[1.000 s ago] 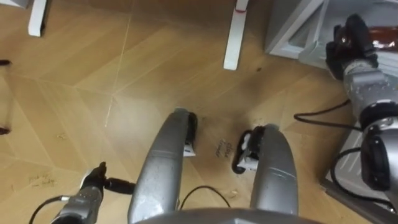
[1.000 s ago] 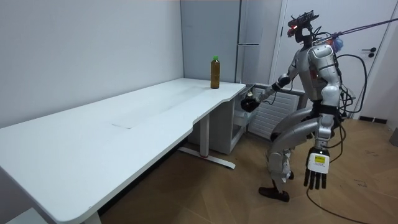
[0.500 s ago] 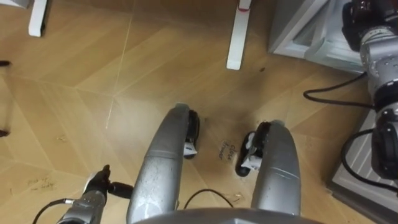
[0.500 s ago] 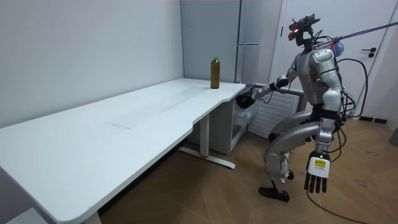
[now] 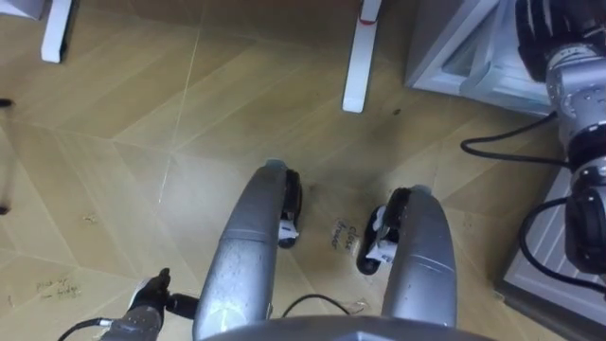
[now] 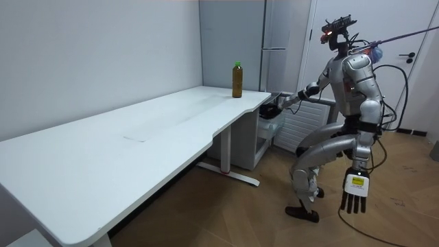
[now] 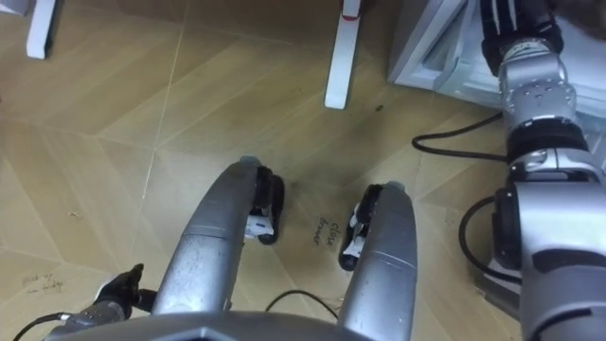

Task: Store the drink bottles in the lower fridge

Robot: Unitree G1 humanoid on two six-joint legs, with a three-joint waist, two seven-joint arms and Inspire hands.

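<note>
Over the last second the right arm had stretched farther out, and the right hand (image 5: pixel 542 38) had drawn away from the robot to the far right edge of the eye views, at the open front of the lower fridge (image 5: pixel 453 49). Its dark fingers lay against the white frame there, and I could not tell how far they were curled or whether they had hold of anything. In the room view that hand (image 6: pixel 273 109) sat at the fridge opening, just past the far end of the worktop (image 6: pixel 137 158). The robot stood crouched on the wooden floor (image 5: pixel 142 114), knees bent, facing the fridge. One drink bottle (image 6: pixel 237 80), brown with a green cap, stood upright on the far end of the worktop, above and to the left of the right hand and apart from it. The left hand (image 6: pixel 356 195) had sunk a little lower beside the leg, fingers straight and pointing down, holding nothing, well apart from the bottle.
</note>
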